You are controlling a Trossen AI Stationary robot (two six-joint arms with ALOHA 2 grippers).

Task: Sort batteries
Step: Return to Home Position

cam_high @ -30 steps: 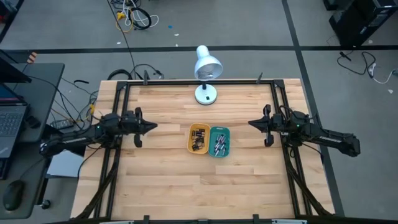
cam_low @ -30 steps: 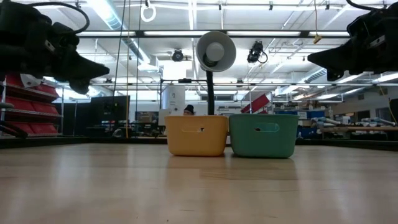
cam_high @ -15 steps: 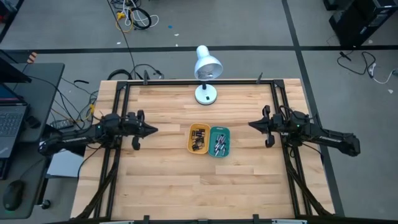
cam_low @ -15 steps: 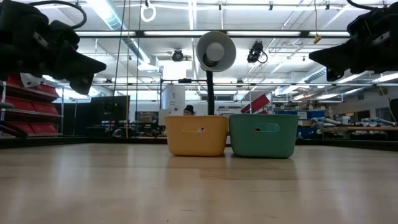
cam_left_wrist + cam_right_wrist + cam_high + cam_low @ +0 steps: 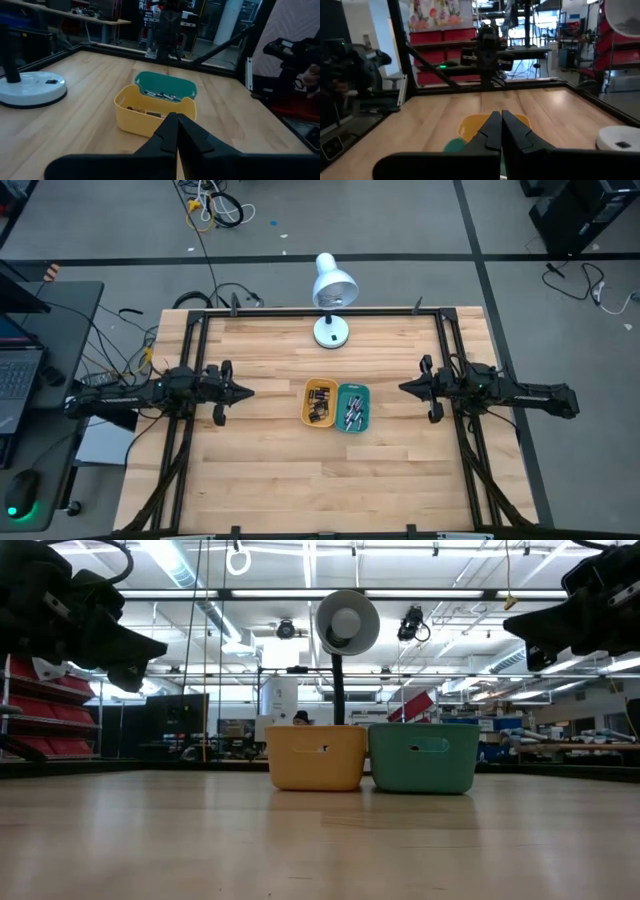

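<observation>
A yellow tray (image 5: 319, 402) and a teal tray (image 5: 353, 408) stand side by side on the wooden table's middle. Dark batteries (image 5: 320, 410) lie in the yellow tray and silvery batteries (image 5: 352, 415) in the teal one. My left gripper (image 5: 250, 391) hovers shut to the left of the trays, pointing level at them. My right gripper (image 5: 402, 388) hovers shut to their right, also level. In the left wrist view the shut tips (image 5: 176, 116) stand before the yellow tray (image 5: 145, 117). Neither gripper holds anything.
A white desk lamp (image 5: 333, 290) stands on its round base (image 5: 331, 332) at the table's far edge, behind the trays. Black frame rails (image 5: 190, 370) run along the table's left and right sides. A laptop (image 5: 15, 375) sits on a side desk at the left.
Both arms have swung a little, their shut fingertips going toward the table's near edge, so that they now point more squarely at each other. The trays and batteries have stayed where they were.
</observation>
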